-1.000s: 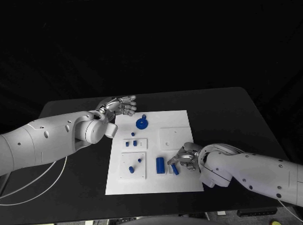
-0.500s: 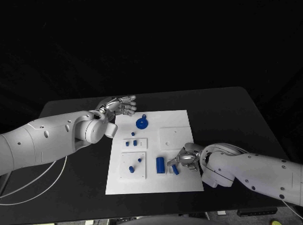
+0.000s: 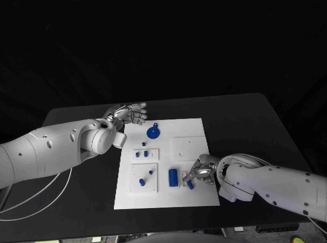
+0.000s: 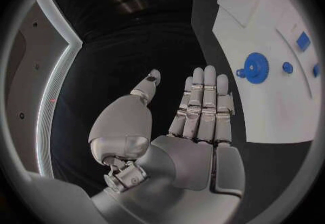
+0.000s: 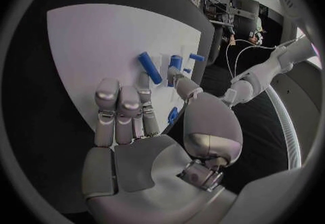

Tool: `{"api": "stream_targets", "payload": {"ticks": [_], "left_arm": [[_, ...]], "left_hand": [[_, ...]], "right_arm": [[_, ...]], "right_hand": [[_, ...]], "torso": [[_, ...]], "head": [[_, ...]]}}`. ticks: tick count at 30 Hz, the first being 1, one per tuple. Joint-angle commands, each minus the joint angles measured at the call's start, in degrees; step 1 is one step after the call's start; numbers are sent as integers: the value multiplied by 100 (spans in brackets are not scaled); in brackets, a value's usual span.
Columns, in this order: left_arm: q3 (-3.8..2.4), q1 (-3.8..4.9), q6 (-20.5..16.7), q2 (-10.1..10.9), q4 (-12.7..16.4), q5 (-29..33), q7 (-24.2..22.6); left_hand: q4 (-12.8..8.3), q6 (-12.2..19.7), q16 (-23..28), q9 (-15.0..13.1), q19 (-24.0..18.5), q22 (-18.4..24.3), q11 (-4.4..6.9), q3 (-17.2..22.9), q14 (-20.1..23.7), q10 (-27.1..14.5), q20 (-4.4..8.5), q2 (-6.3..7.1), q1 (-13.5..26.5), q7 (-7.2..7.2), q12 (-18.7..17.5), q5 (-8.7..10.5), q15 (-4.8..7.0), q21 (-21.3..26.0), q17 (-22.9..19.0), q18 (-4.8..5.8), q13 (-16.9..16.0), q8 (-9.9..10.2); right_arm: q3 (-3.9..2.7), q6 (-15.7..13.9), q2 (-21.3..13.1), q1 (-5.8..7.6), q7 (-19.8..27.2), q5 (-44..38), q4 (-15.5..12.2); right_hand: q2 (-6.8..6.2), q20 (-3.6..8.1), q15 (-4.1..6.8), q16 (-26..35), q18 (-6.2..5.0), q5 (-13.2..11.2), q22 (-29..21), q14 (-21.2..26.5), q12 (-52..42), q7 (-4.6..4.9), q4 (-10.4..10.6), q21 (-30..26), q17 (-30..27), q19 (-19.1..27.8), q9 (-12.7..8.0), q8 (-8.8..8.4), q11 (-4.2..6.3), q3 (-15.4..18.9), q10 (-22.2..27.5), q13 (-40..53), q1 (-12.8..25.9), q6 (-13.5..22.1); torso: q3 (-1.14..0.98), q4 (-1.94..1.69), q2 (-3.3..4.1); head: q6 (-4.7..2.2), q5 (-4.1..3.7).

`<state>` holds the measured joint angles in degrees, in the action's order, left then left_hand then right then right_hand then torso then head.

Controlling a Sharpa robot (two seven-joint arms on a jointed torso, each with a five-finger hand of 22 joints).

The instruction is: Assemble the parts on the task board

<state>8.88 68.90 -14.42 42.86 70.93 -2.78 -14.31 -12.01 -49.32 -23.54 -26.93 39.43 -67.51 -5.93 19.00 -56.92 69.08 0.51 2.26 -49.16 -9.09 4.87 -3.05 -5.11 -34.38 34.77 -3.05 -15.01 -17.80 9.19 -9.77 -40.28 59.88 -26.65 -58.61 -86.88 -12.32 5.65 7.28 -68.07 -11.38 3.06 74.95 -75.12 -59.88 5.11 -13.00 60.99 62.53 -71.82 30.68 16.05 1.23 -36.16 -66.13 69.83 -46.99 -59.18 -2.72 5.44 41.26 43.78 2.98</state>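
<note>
blue parts scattered on the white task board [image 3: 196,195], lying at the middle of a black table [image 3: 244,114] with its long axis from 12 to 6 o'clock in the head view. at the board's 12 o'clock end, a blue gear [image 3: 154,133] lying flat, with a small tab pointing to 12; seen too in the left wrist view [image 4: 257,67], beside a small blue peg [image 4: 287,67]. below the gear, two raised white square plates: upper plate [image 3: 145,155] carrying short blue pegs standing in it, lower plate [image 3: 145,178] holding two more small blue pieces. a third blank plate [image 3: 185,148] toward 3 o'clock. a thick blue cylinder at the board's lower middle, long axis 12 to 6. just beside it at 3 o'clock, a blue cylinder [image 3: 190,184], long axis roughly 12 to 6, tilted slightly.

right hand [image 3: 200,171] over the board's 4 o'clock part, fingers curled down by the cylinder; thumb and fingertips near a blue piece in the right wrist view [image 5: 150,68], actual grip not clear, so cannot tell. left hand [image 3: 127,114] off the board at its 11 o'clock corner, fingers straight and apart from the thumb, holding nothing [image 4: 196,121].

dark cloth all round behind the table.
</note>
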Motion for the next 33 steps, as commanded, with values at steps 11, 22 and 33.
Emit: {"api": "stream_targets", "payload": {"ticks": [11, 22, 33], "left_arm": [[-4, 5, 26, -1, 15, -75, 55], [-4, 4, 39, -3, 13, -76, 73], [-4, 4, 43, -2, 12, -82, 81]], "left_hand": [[-15, -6, 42, 8, 27, -17, -3, 7, -18, 3, 4, -54, -38, -6, -6, 4, -7, 35, 19, -71, 1, -17], [-21, -7, 47, 9, 29, -22, -3, 15, -22, 5, 3, -75, -52, -7, -5, 3, -7, 37, 27, -71, 1, -19], [-20, -8, 50, 10, 31, -26, -3, 15, -26, 7, 2, -88, -53, -7, -4, 2, -7, 38, 32, -70, 1, -20]], "right_arm": [[31, 197, 30, -64, -21, -273, 52], [33, 28, 2, -82, 36, 188, 69], [31, -90, -39, -82, 134, 699, 43]], "right_hand": [[394, -36, -5, 32, -362, 12, 61, 15, -7, 11, -356, -6, 10, 7, -15, 16, -7, -273, 20, -5, -731, 10], [457, -109, -5, 34, -362, 241, 70, -10, -15, 3, -288, 11, 11, -11, -35, 34, 0, -239, -29, -21, -579, -59], [522, -132, 12, 14, -362, 318, 76, -34, -17, -25, -193, 34, 26, -44, -53, 62, 24, -100, -90, -44, -247, -149]], "torso": [[0, -4, 1], [2, -2, 0], [0, -1, 2]], "head": [[23, 5], [28, 11], [21, 18]]}}
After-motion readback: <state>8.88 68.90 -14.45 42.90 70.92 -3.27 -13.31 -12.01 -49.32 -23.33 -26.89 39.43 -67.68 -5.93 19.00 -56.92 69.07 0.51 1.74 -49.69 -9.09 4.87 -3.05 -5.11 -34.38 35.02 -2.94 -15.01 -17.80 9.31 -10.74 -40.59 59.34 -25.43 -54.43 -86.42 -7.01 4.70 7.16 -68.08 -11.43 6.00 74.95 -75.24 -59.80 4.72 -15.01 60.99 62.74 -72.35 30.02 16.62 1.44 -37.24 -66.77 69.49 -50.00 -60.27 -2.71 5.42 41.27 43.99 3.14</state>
